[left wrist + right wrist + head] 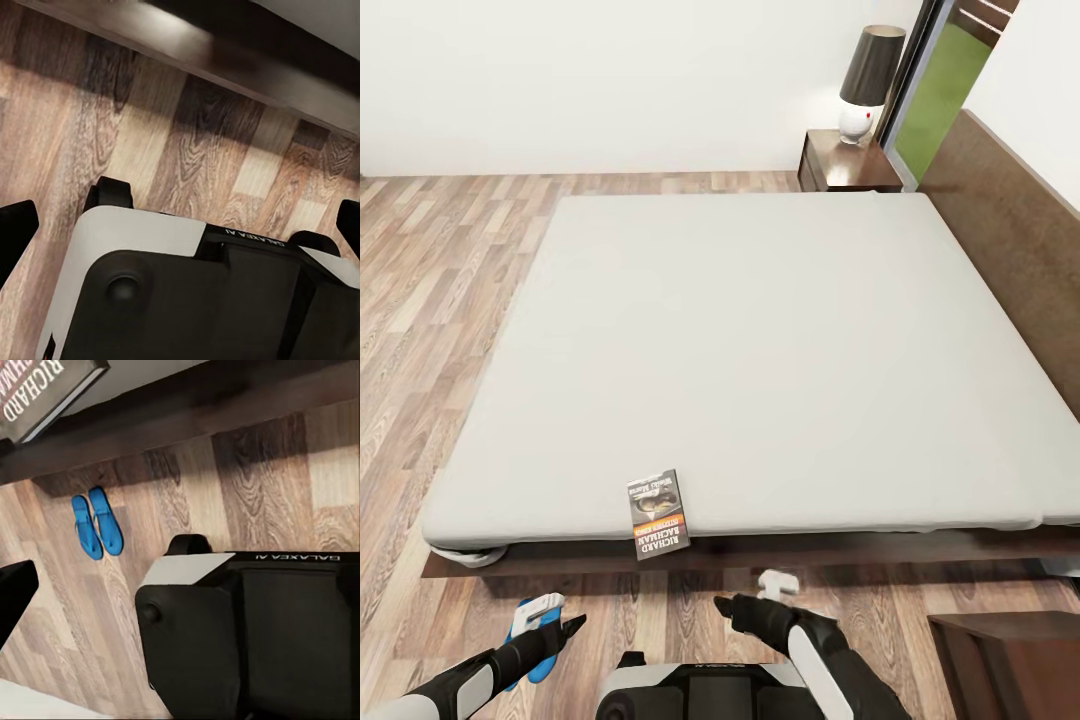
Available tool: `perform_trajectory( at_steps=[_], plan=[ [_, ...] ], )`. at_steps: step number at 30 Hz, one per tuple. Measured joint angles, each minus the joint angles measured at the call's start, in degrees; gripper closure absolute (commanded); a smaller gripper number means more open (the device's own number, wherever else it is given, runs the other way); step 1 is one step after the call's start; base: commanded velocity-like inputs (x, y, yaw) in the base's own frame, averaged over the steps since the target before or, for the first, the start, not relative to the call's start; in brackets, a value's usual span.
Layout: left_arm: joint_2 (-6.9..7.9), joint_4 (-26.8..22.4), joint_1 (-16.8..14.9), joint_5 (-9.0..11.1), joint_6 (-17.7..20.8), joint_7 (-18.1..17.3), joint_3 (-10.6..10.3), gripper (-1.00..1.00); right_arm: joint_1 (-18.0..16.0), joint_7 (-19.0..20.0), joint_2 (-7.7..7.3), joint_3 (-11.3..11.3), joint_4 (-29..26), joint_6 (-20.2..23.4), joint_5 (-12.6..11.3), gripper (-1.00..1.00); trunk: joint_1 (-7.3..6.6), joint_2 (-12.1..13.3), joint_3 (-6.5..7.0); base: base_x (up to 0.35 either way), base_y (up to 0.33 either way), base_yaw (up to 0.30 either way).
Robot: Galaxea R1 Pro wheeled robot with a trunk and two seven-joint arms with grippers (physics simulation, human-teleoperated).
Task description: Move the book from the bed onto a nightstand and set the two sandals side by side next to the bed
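The book (658,515) lies at the bed's (760,340) near edge, about 6 o'clock on the mattress, partly overhanging the frame, so a clumsy approach by either pincer could nudge it off onto the floor. The two sandals (97,522) lie side by side on the floor beside the bed frame; a base shift might scatter them. The left pincer (568,628) and right pincer (724,606) both look open and empty, though the views crop their fingertips.
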Motion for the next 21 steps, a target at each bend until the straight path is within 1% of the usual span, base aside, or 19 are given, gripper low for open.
perform_trajectory(
  at_steps=[1,4,5,8,13,16,18,21],
  plan=[
    [0.00,0.0,0.0,0.0,0.0,0.0,0.0,-1.00,0.0,-0.1,-0.01,1.9,0.0,-0.2,-0.7,-1.00,0.00,0.0,0.00,0.000,0.000,0.000],
    [0.00,0.0,0.0,0.0,0.0,0.0,0.0,-1.00,0.0,-0.1,-0.02,4.5,0.0,-0.3,-1.3,-1.00,0.00,0.0,0.00,0.000,0.000,0.000],
    [0.00,0.0,0.0,0.0,0.0,0.0,0.0,-1.00,0.0,-0.2,-0.02,5.9,-0.1,-0.4,-1.6,-1.00,0.00,0.0,0.00,0.000,0.000,0.000],
    [0.00,0.0,0.0,0.0,0.0,0.0,0.0,-1.00,0.0,-0.4,0.03,7.5,-0.2,-0.6,-1.5,-1.00,0.00,0.0,0.00,0.000,0.000,0.000],
    [0.00,0.0,0.0,0.0,0.0,0.0,0.0,-1.00,0.0,-0.7,0.03,8.4,0.0,-1.3,-1.3,-1.00,0.00,0.0,0.00,0.000,0.000,0.000],
    [0.00,0.0,0.0,0.0,0.0,0.0,0.0,-1.00,0.0,-0.7,-0.01,8.5,0.1,-3.0,-1.3,-1.00,0.00,0.0,0.00,0.000,0.000,0.000],
    [0.00,0.0,0.0,0.0,0.0,0.0,0.0,-1.00,0.0,-0.6,-0.02,8.5,0.1,-4.4,-1.5,-1.00,0.00,0.0,0.00,0.000,0.000,0.000],
    [0.00,0.0,0.0,0.0,0.0,0.0,0.0,-1.00,0.0,-0.2,-0.02,8.4,-0.1,-5.9,-2.3,-1.00,0.00,0.0,0.00,0.000,0.000,0.000]
  ],
)
